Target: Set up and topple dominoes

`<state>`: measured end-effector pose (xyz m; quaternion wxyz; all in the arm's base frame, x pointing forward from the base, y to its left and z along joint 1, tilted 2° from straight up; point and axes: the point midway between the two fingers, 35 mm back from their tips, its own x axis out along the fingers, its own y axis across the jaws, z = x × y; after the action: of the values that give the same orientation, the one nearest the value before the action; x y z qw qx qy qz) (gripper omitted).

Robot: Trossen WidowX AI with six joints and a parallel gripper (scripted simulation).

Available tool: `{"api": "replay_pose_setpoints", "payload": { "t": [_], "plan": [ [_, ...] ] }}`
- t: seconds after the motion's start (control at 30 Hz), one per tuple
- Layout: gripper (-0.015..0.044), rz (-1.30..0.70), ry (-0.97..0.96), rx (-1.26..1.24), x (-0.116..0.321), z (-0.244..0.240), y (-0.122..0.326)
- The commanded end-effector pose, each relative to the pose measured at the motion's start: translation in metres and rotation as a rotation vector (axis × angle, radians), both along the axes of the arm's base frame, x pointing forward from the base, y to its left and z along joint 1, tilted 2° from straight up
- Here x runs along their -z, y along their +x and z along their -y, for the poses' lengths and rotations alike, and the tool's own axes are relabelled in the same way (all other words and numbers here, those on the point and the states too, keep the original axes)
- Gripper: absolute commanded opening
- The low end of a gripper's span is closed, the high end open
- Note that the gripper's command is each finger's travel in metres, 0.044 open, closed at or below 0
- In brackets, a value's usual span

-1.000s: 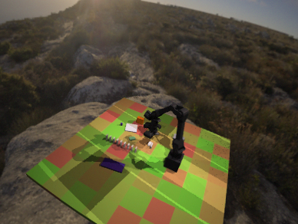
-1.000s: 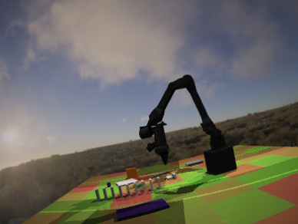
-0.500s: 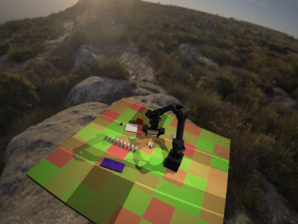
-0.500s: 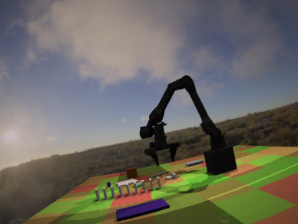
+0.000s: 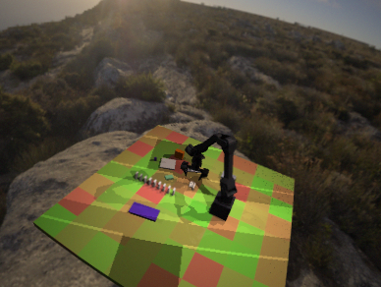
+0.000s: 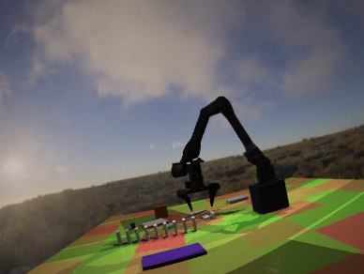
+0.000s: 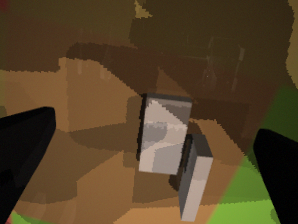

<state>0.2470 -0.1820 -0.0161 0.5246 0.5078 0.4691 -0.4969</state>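
Observation:
A slanting row of several pale dominoes stands upright; its near-arm end domino [image 5: 173,191] [image 6: 193,224] and far end domino [image 5: 136,175] [image 6: 118,237] are upright. Two loose pale dominoes are off the near-arm end of the row. In the wrist view one domino [image 7: 164,142] lies flat, and the other domino [image 7: 197,182] seems to rest on its long narrow side close beside it. My gripper [image 5: 195,176] [image 6: 202,207] [image 7: 157,128] is wide open and empty, pointing down above the table near the loose pair, with both between its fingers in the wrist view.
A purple slab [image 5: 143,211] [image 6: 174,256] lies on the near side of the row. Behind the row are a green block [image 5: 169,177], a whitish plate [image 5: 167,163] [image 6: 155,222], an orange block [image 5: 179,154] [image 6: 160,211] and a small dark object [image 5: 155,159] [image 6: 133,225]. A grey bar [image 6: 237,199] lies near the arm's base.

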Motion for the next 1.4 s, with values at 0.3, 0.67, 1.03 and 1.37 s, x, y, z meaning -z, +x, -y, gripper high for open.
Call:
{"api": "replay_pose_setpoints", "payload": {
  "t": [0.3, 0.67, 1.03, 1.37],
  "plan": [
    [0.044, -0.013, 0.006, 0.005, 0.034, -0.003, -0.004],
    [0.0335, -0.013, 0.007, 0.005, 0.04, -0.003, -0.004],
    [0.0107, -0.013, 0.007, 0.005, 0.04, -0.003, -0.004],
    [0.0107, -0.013, 0.006, 0.005, 0.023, -0.002, -0.006]
  ]
}}
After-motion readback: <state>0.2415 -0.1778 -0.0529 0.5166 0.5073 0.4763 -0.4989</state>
